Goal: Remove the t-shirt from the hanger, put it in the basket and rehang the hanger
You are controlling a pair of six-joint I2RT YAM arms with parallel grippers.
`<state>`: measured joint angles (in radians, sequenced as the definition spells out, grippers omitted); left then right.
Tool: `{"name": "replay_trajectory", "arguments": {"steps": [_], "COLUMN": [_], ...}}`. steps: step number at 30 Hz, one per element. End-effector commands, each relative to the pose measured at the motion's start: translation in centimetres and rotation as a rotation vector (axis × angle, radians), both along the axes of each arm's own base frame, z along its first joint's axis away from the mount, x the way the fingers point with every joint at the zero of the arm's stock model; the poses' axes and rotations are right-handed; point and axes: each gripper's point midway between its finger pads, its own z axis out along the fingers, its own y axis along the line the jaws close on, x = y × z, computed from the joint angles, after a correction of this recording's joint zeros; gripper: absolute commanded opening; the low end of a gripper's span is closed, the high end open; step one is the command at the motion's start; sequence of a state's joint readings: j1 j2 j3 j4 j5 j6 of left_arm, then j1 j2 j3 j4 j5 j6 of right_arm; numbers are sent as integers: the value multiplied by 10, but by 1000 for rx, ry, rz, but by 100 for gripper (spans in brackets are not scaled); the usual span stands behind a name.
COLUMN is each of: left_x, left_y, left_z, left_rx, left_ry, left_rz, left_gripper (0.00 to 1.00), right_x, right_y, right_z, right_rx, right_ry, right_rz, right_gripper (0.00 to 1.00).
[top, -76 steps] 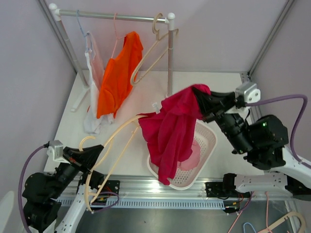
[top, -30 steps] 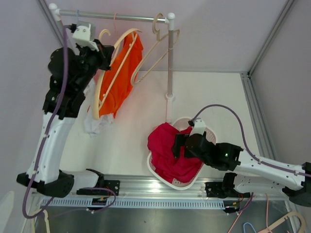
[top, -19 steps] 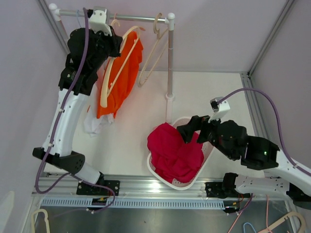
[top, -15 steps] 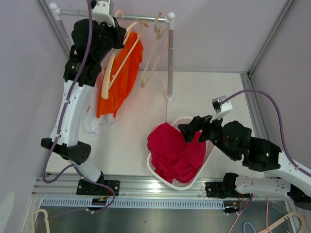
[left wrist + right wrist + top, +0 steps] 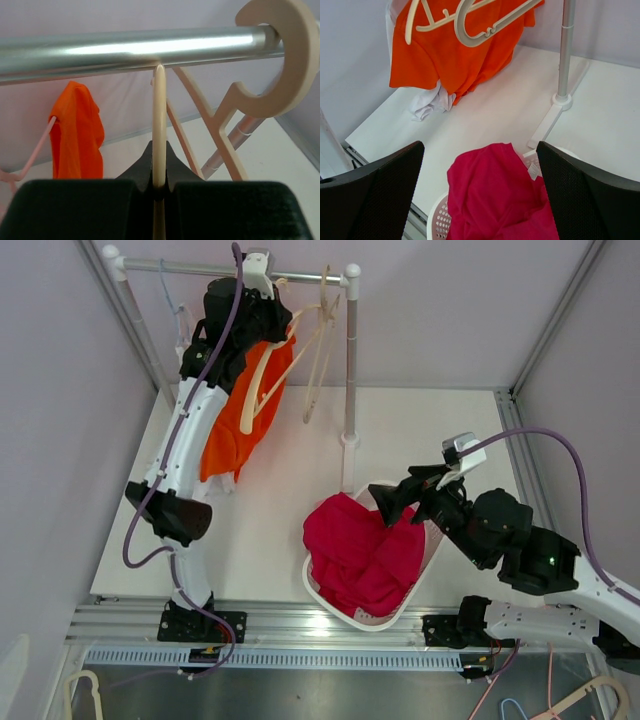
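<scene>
The crimson t-shirt (image 5: 362, 558) lies bunched in the white perforated basket (image 5: 325, 602), off any hanger. My right gripper (image 5: 392, 498) hovers just above it, open, with nothing between its fingers (image 5: 375, 195); the wrist view looks out over the t-shirt (image 5: 495, 200) toward the rack. My left arm reaches up to the metal rail (image 5: 200, 268). The left gripper (image 5: 159, 150) is shut on the thin cream hanger (image 5: 159, 110), whose top touches the rail (image 5: 125, 50). From above, that bare hanger (image 5: 262, 380) hangs in front of an orange shirt.
An orange shirt (image 5: 240, 410) and a white garment (image 5: 427, 102) hang at the rack's left. Another empty cream hanger hangs beside the rack's right post (image 5: 350, 360); its hook (image 5: 280, 50) sits on the rail. The post's foot (image 5: 560, 105) stands behind the basket.
My left arm has carried the bare hanger up and rightward along the rail. My right gripper, which let the t-shirt into the basket, has lifted slightly and stays open.
</scene>
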<state>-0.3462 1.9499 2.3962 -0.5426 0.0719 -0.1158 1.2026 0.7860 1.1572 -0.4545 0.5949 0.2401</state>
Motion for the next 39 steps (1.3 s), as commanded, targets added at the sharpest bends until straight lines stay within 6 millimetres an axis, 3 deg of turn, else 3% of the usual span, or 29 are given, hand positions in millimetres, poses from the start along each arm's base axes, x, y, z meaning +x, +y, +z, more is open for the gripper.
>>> {"name": "replay_trajectory", "arguments": {"steps": [1, 6, 12, 13, 14, 17, 19, 22, 31, 36, 39], "left_x": [-14, -17, -34, -38, -29, -17, -13, -7, 17, 13, 0], "left_y": [-9, -18, -20, -19, -21, -27, -27, -34, -65, -83, -92], "left_z": [62, 67, 82, 93, 93, 82, 88, 81, 43, 36, 34], "left_rx": [-112, -177, -183, -185, -182, -173, -200, -220, -197, -193, -177], "left_ry": [-153, -153, -206, -221, -221, -200, -229, -221, -182, -173, -162], "left_rz": [-77, -110, -115, -114, -112, -111, -101, -120, -158, -212, -269], "left_gripper": [1, 1, 1, 1, 1, 1, 1, 1, 1, 1, 1], "right_x": [0, 0, -1, -1, -1, -2, -4, -7, -15, -18, -17], "right_y": [-7, -9, -11, -10, -9, -8, -8, -11, -22, -26, -24], "right_z": [16, -5, -9, -8, -8, -6, -5, -8, -7, -13, -16], "right_rx": [28, 0, 17, 18, 13, 29, 41, 57, 106, 122, 108], "right_ry": [-52, -17, -15, -17, -15, -10, -2, 16, 36, 51, 51], "right_rz": [-5, -17, -15, -16, -13, -10, 0, 5, 15, 18, 21], "right_gripper": [99, 99, 99, 99, 99, 99, 99, 100, 100, 99, 99]}}
